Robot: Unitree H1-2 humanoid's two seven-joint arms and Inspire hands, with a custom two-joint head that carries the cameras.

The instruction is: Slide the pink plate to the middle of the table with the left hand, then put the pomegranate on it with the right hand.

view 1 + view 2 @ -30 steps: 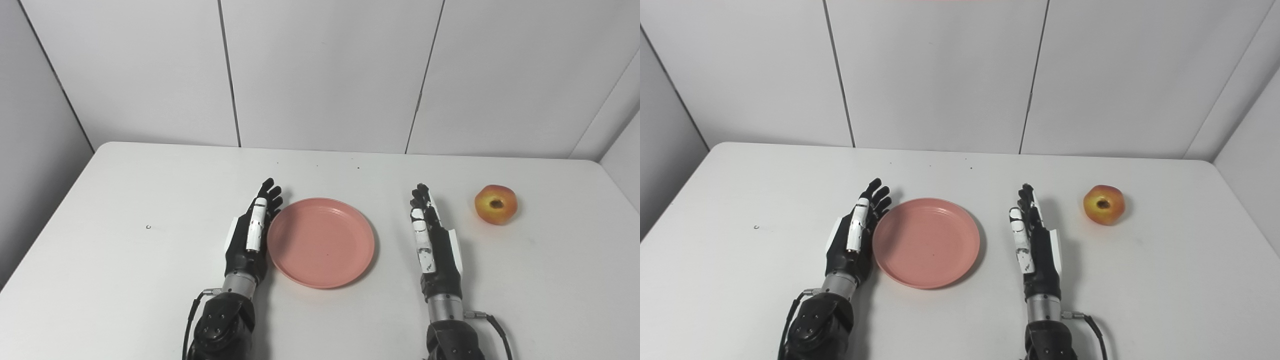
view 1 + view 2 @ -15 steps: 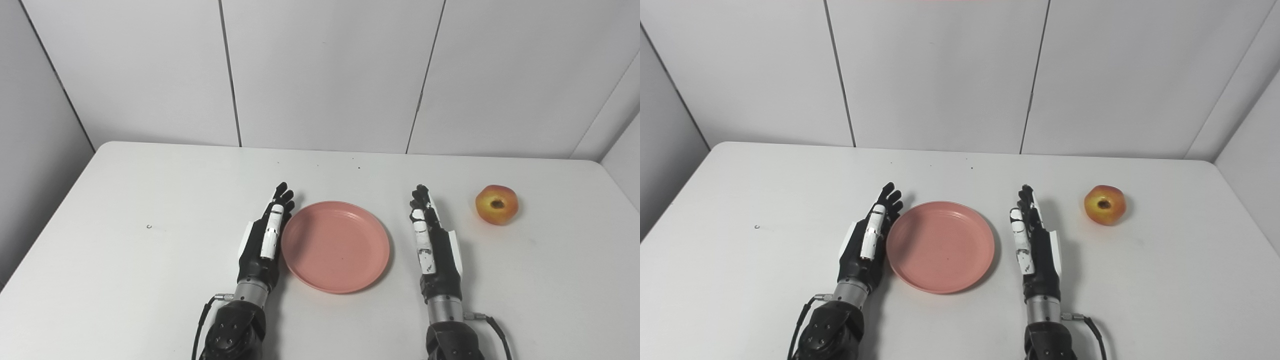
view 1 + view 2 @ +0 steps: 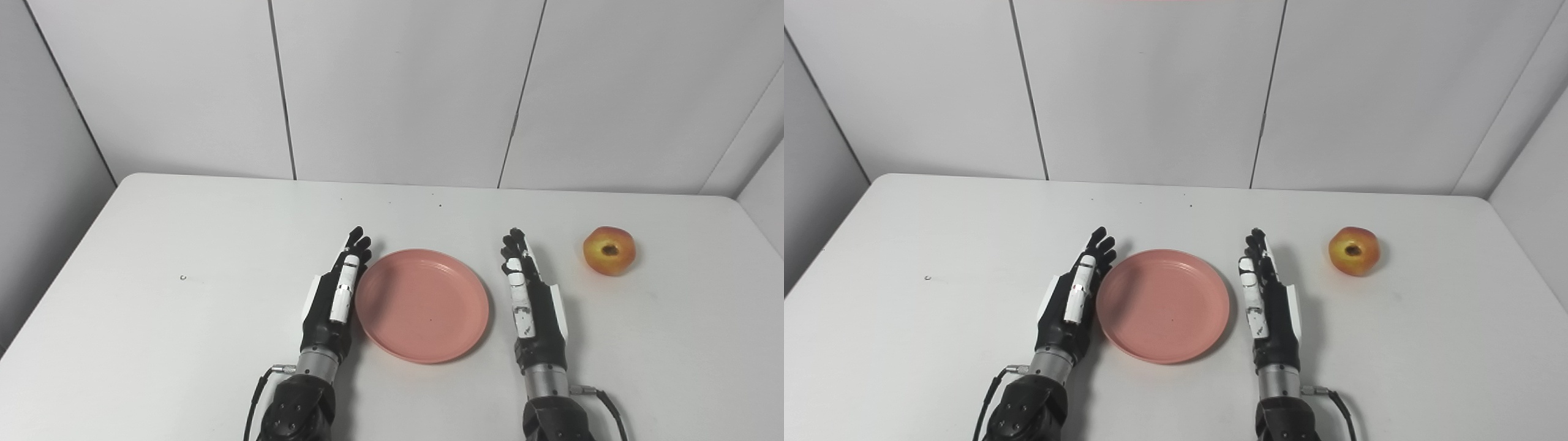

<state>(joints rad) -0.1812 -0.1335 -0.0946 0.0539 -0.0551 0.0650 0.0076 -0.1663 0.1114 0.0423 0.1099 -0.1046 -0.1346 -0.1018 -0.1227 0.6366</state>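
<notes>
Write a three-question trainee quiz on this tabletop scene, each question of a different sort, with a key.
1. True or false: the pomegranate lies on the pink plate.
2. Multiple choice: the left hand is
A. flat against the plate's left rim, holding nothing
B. closed around the pomegranate
C. raised high above the table
3. Fill in: the right hand rests on the table between the plate and the ____.

Key
1. False: it sits on the bare table, far to the right of the plate.
2. A
3. pomegranate
</notes>
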